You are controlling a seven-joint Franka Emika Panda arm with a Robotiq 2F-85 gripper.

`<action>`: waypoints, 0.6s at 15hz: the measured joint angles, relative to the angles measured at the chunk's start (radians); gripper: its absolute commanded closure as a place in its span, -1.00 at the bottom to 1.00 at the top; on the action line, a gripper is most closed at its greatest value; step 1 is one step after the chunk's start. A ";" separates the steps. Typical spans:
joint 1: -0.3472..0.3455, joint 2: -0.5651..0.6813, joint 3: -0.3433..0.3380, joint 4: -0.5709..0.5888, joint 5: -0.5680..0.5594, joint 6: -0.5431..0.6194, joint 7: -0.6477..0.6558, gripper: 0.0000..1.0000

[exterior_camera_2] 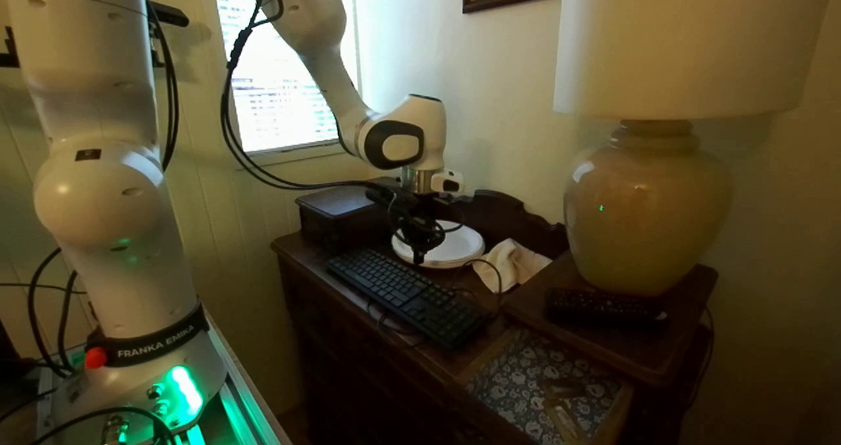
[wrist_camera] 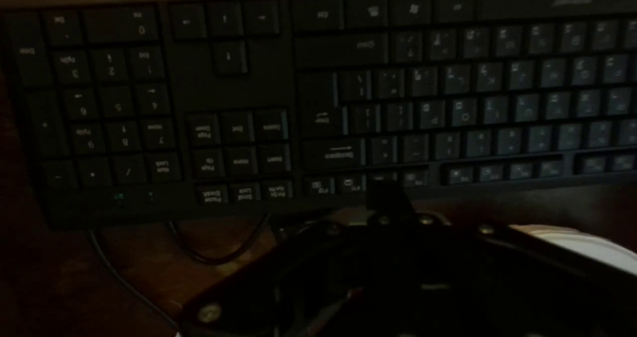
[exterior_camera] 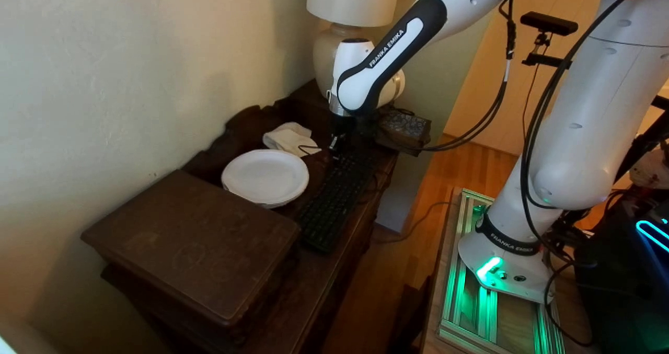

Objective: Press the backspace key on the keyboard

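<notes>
In an exterior view I find the keyboard [exterior_camera: 334, 202] lying on the dark surface [exterior_camera: 309, 278], to the right of the white plate [exterior_camera: 266, 178]. The end effector [exterior_camera: 335, 149] points down near the far end of the keyboard. It is too dark there for me to read how wide it stands.

In an exterior view a pale cloth [exterior_camera_2: 516, 261] lies to the right of the plate, and the keyboard runs from far left to near right. The end effector appears along its far edge; the height above the keys I cannot tell.

The wrist view helps me most. Here the end effector is narrow, drawn together into one thin tip, and I see nothing held. The tip covers part of the function row [wrist_camera: 351, 183], to the right of the Backspace key [wrist_camera: 334, 154] and not over it. I judge the press already over, and the end effector is moving away from the keys, as far as I can see. What is left: go on lifting away from the keyboard and open the gripper.
</notes>
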 measured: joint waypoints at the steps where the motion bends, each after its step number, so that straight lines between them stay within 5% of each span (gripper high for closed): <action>1: 0.001 -0.021 0.001 0.000 0.015 -0.041 0.000 1.00; 3: 0.003 -0.067 0.001 -0.001 0.027 -0.118 0.002 1.00; 4: 0.003 -0.091 -0.001 -0.002 0.027 -0.146 0.003 0.62; 9: 0.003 -0.244 -0.010 -0.020 -0.001 -0.243 0.023 -0.05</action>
